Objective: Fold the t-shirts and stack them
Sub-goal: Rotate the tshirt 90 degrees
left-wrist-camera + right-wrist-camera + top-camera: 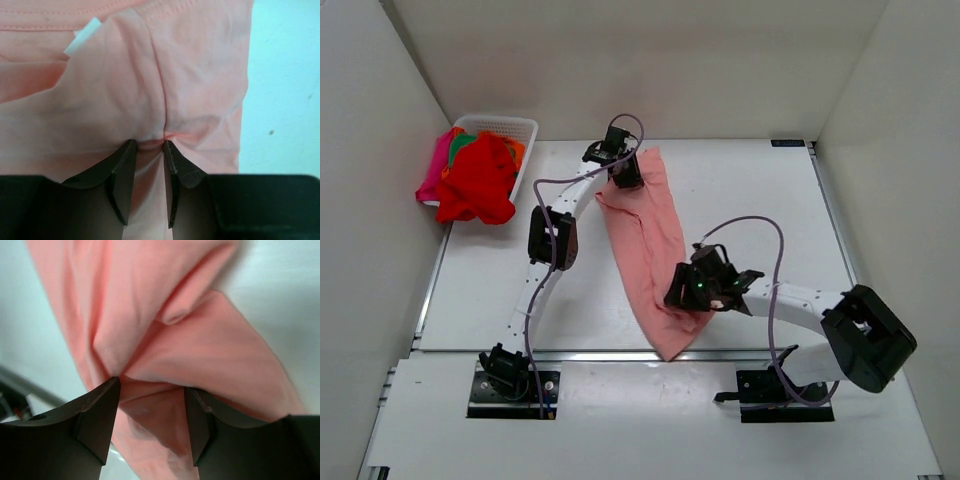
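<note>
Left pincer (pixel 149 143) is nearly closed, pinching a thin ridge of the pink shirt (pixel 200 75). Right pincer (pixel 151 385) sits half open around a bunch at the other end, and I can't tell if it's gripping. The shirt's strung between them on the tabletop (pixel 760 220). My worry is that pinch slipping on a pull and the fold going crooked.

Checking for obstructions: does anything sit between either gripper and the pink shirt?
Nothing visible does. The left gripper pinches the salmon-pink shirt, and the right gripper straddles its cloth directly.
</note>
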`<action>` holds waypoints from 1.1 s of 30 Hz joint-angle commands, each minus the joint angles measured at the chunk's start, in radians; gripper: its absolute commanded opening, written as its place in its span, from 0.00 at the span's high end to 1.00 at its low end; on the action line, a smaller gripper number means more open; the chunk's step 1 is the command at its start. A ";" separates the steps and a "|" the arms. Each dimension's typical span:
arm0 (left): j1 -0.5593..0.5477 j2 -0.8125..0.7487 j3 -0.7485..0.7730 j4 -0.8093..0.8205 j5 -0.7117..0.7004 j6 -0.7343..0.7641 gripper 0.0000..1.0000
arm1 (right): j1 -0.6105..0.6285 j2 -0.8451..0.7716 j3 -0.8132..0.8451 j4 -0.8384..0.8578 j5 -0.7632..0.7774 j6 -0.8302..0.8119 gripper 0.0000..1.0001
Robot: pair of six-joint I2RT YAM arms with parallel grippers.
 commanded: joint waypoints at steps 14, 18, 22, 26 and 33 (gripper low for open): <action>0.091 0.050 0.024 0.200 0.099 -0.133 0.57 | 0.264 0.062 -0.053 0.133 0.034 0.067 0.49; 0.117 0.075 0.064 0.250 0.118 -0.163 0.56 | 0.281 0.013 -0.115 0.145 0.018 0.064 0.47; 0.139 0.043 0.043 0.301 0.101 -0.171 0.56 | 0.281 -0.081 -0.131 0.198 0.072 0.026 0.44; 0.171 0.011 0.052 0.310 0.138 -0.187 0.57 | 0.246 -0.191 -0.150 0.219 0.132 -0.011 0.44; 0.136 -0.251 0.010 0.095 0.182 -0.059 0.44 | 0.152 -0.358 -0.159 0.198 0.172 -0.121 0.54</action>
